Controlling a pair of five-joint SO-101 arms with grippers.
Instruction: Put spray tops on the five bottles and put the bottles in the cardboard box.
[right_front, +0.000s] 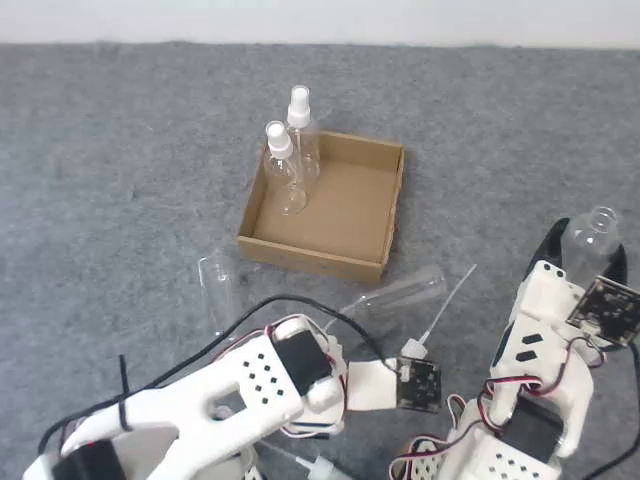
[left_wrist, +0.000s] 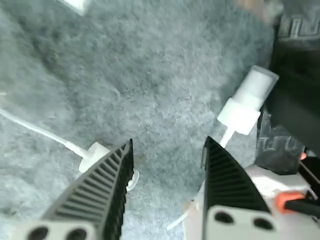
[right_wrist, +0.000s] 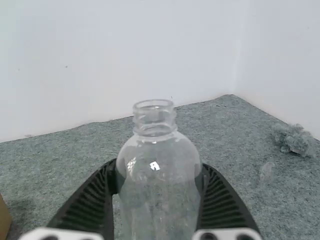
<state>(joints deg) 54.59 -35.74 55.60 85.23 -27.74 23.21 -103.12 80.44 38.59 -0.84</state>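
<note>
While two capped bottles (right_front: 283, 165) already stood in the cardboard box (right_front: 370, 215), we were on the third. Our right gripper (right_wrist: 157, 172) had its jaws clenched on an open-necked bottle (right_wrist: 154, 120), held upright at the right side of the table (right_front: 120, 150). Our left gripper (left_wrist: 168, 145) hung low over the grey carpet, jaws released and holding nothing, between a white spray top (left_wrist: 246, 102) and a tubed spray top (left_wrist: 92, 156).

As we judged it, the next move called for closing on one top, lifting it, and threading its thin tube into the open neck.

A lying bottle (right_front: 405, 293) and a second bare bottle (right_front: 218, 285) rested near the box's front wall, uncapped. The lying one sat close to the tops and could be knocked.
</note>
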